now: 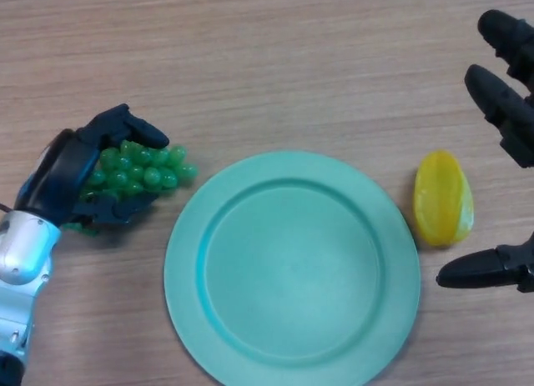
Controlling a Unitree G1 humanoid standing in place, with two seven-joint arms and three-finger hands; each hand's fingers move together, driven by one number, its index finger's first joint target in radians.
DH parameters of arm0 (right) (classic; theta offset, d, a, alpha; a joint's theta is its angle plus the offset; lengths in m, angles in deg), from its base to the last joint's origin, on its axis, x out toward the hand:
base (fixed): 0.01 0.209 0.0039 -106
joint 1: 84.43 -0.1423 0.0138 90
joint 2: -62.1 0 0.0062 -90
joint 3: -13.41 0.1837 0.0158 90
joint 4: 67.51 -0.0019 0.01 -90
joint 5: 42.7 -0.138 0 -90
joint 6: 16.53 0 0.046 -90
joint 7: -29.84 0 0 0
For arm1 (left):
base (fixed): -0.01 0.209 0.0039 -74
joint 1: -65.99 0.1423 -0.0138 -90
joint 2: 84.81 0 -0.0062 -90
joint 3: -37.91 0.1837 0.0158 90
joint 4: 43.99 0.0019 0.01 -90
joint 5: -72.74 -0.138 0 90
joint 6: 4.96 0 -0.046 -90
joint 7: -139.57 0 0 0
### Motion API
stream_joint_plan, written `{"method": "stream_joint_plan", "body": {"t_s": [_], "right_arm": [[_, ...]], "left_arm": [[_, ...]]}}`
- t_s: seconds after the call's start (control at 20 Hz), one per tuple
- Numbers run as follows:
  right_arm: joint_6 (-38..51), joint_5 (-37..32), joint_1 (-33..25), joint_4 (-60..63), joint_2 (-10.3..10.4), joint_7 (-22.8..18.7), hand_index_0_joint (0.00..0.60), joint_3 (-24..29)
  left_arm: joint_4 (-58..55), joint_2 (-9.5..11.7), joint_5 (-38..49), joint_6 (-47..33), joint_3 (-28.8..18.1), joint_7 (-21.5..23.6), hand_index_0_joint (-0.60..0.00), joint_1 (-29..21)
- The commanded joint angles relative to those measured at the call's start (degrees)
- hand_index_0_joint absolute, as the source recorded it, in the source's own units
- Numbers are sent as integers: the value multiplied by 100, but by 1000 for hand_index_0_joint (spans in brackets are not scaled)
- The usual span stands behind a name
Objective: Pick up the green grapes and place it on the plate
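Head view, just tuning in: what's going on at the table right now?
The left hand has its fingers curled round the grapes, just left of the plate. The grapes are not on the plate yet, and nothing else is on it. A yellow fruit lies by the plate's right edge. The right hand sits open at the right edge, holding nothing.

Left arm is coming in from the table's left edge, silver forearm angling up to the black left hand [71, 173]. Its fingers and thumb are curling round the green grapes [138, 169], clamping them from above and below. Right hand [509, 111] is sitting at the table's right edge, fingers straight and spread, thumb pointing left lower down, holding nothing.
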Motion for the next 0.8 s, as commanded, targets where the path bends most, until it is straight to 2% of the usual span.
{"method": "stream_joint_plan", "body": {"t_s": [0.05,0.15,0.35,0.45,0.5,0.7,0.8], "right_arm": [[534,-227,-134,-326,-164,-36,0,247],[507,-239,-154,-326,-164,-39,0,240],[546,-176,-176,-322,-177,6,0,217],[515,-188,-193,-325,-188,11,0,223],[533,-196,-155,-317,-171,47,0,243],[448,-268,-209,-291,-223,33,0,305],[440,-281,-246,-295,-247,21,0,337]], "left_arm": [[-945,264,823,56,-494,-196,-600,-59],[-1544,246,695,98,-465,-179,-600,78],[-3124,22,660,533,-379,-391,-600,407],[-4091,-199,953,1222,-226,-812,-600,667],[-4731,-429,1284,1918,-68,-1004,-600,848],[-5723,-761,1313,2991,555,-1344,-600,1222],[-5407,-789,677,2450,869,-1545,-600,1227]]}}
